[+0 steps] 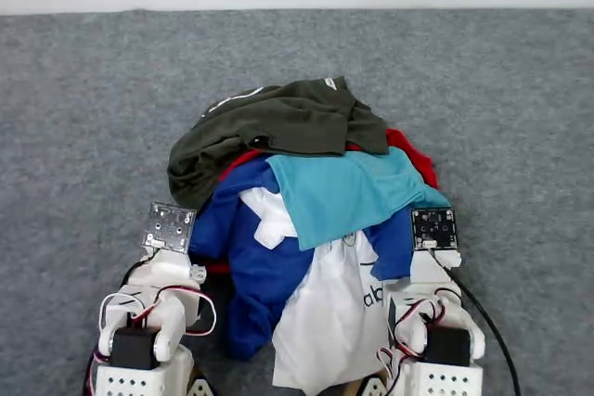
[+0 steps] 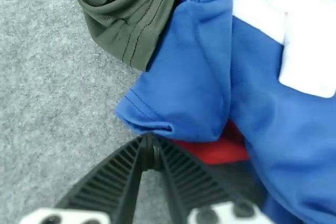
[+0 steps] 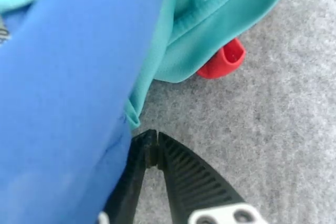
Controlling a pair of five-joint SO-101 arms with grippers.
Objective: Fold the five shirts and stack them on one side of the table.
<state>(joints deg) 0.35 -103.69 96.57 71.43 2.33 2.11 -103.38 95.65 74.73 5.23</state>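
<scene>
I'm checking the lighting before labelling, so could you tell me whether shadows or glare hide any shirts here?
High view: even light, no glare, the pile readable. Left wrist view: shade under the blue shirt darkens the red shirt near the left gripper. Right wrist view: faint shadow beneath the teal shirt, nothing hidden.

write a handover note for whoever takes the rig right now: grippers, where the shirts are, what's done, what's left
Left gripper: shut, holding nothing, at the pile's edge by the blue cotton shirt.
Right gripper: shut, holding nothing, at the pile's other side, beside the teal shirt.
Shirts: all five lie in one crumpled heap mid-table on the grey felt table cover. The olive green shirt is farthest from the arms, the red shirt is mostly buried, the teal one lies across the blue, and the white shirt is nearest the arms.
Done: nothing folded or stacked.
Left: fold all five, then stack them on one side.
</scene>
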